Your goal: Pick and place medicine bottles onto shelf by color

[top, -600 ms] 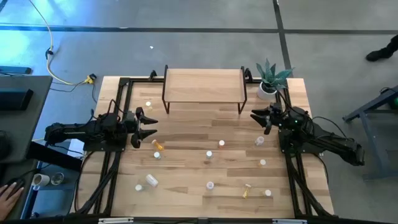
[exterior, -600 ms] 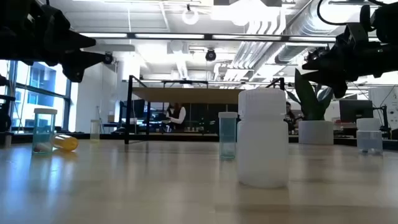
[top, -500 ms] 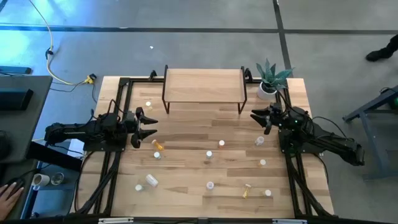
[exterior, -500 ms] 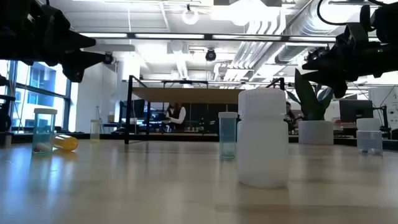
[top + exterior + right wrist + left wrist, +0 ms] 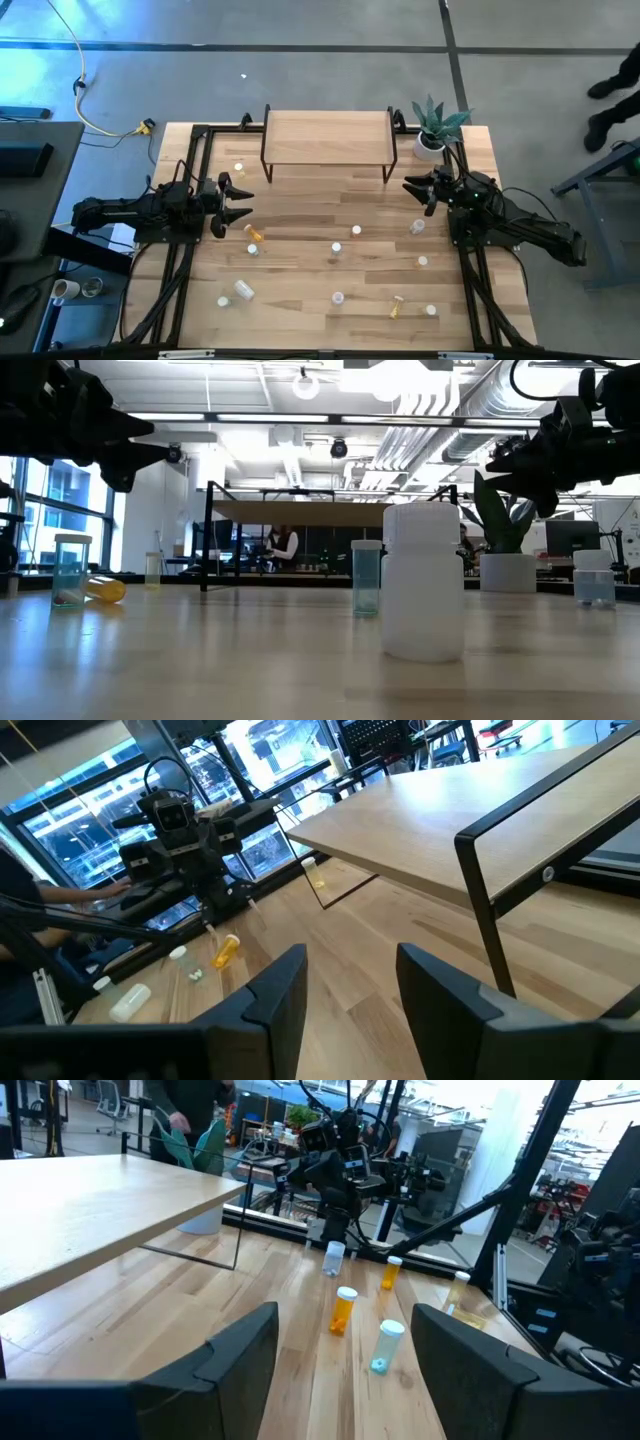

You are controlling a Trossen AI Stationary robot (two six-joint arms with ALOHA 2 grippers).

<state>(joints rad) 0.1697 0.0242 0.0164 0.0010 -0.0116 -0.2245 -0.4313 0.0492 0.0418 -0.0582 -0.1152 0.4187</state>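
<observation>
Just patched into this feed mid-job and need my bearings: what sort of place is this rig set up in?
Probably a robotics lab or open workshop: bare ceiling ducts and strip lights, a polished concrete floor around the wooden table, and glass walls with more equipment racks behind.

The high view looks straight down from well above the table [image 5: 330, 270], taking in the whole top and the shelf [image 5: 327, 135]. The low view sits at table-top level close behind a white bottle [image 5: 424, 582], facing level towards the shelf [image 5: 320, 512]. Each wrist view looks forward between its own arm's fingers across the wood; both show the shelf [image 5: 90, 1200] [image 5: 480, 800] and the other arm facing them
</observation>
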